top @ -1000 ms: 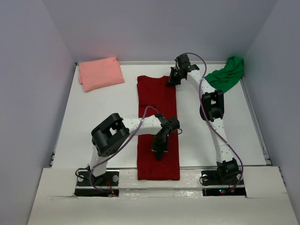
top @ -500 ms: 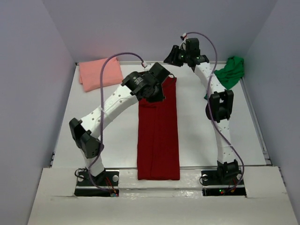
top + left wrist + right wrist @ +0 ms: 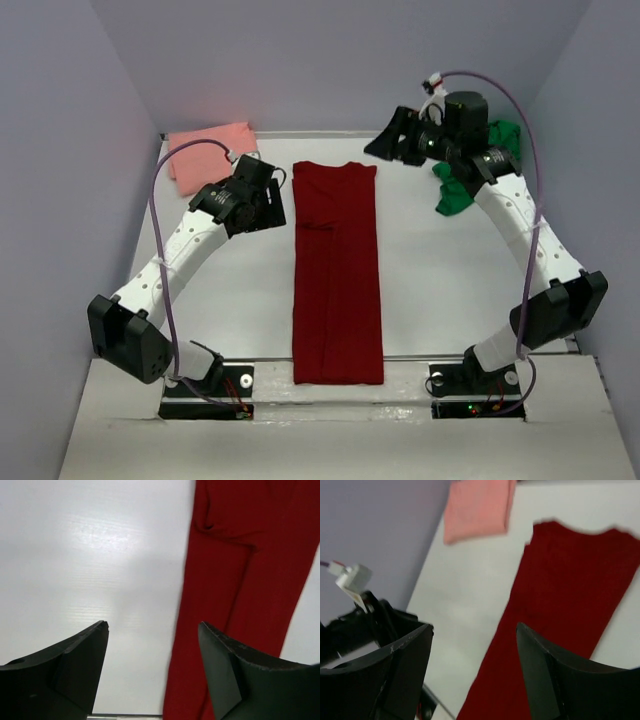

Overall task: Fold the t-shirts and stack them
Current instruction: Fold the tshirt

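Both arms have pulled off the dark red t-shirt [image 3: 337,280]; left fingers [image 3: 75,670] and right fingers [image 3: 400,670] gape wide, holding nothing, flanking its collar end, so we reckon that lengthwise fold's done

Right gripper [image 3: 474,630] jaws apart, empty. Dark red t-shirt [image 3: 565,595] long folded strip on table [image 3: 465,580]; salmon pink t-shirt [image 3: 477,507] folded, well apart.

Centre t-shirt [image 3: 337,280] lies lengthwise mid-tabletop [image 3: 450,290], near edge to far; second t-shirt [image 3: 200,148] in far-left corner, third t-shirt [image 3: 455,195] at far-right edge; left gripper [image 3: 152,627] left of centre t-shirt's far half, right gripper [image 3: 475,626] beside its far-right corner.
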Controlling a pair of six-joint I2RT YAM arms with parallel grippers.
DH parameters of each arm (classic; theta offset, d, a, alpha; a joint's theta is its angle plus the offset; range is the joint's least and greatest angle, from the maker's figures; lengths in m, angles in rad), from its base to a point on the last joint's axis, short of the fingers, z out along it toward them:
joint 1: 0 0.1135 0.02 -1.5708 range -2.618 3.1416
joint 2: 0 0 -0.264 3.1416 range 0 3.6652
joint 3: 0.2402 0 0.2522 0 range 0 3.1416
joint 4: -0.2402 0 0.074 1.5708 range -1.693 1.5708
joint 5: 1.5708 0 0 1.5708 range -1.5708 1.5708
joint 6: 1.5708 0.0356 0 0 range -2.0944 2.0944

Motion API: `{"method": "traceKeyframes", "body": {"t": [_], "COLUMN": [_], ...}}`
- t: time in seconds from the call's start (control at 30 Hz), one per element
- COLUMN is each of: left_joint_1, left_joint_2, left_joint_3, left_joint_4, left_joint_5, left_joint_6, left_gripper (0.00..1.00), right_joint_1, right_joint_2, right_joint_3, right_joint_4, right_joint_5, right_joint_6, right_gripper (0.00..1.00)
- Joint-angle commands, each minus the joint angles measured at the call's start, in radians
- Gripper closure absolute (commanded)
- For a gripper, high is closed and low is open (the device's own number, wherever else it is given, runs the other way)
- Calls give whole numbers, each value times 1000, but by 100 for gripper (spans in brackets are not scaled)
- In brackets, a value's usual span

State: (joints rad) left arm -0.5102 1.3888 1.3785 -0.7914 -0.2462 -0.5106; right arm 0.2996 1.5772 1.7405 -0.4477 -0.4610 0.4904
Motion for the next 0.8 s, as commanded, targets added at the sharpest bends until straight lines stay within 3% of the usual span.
{"method": "traceKeyframes", "body": {"t": [0.0, 0.17, 0.23, 0.37, 0.57, 0.77], "left_joint_1": [36, 42, 47, 42, 13, 2], "left_joint_2": [-83, -41, -24, -49, -209, -431], "left_joint_3": [-110, -163, -182, -272, -513, -621], "left_joint_4": [116, 35, 9, -32, -12, -37], "left_joint_5": [158, 238, 362, 439, 547, 601], "left_joint_6": [86, 153, 196, 215, 152, 58], "left_gripper": [18, 16, 16, 16, 16, 16], "right_joint_1": [70, 95, 121, 130, 151, 160], "right_joint_2": [-92, -261, -336, -459, -612, -721], "right_joint_3": [-261, -484, -576, -703, -829, -940], "right_joint_4": [-362, -499, -540, -597, -698, -741], "right_joint_5": [54, -2, -27, -50, -74, -80], "right_joint_6": [16, 97, 140, 194, 220, 223], "right_gripper": [26, 26, 25, 24, 24, 26]}}
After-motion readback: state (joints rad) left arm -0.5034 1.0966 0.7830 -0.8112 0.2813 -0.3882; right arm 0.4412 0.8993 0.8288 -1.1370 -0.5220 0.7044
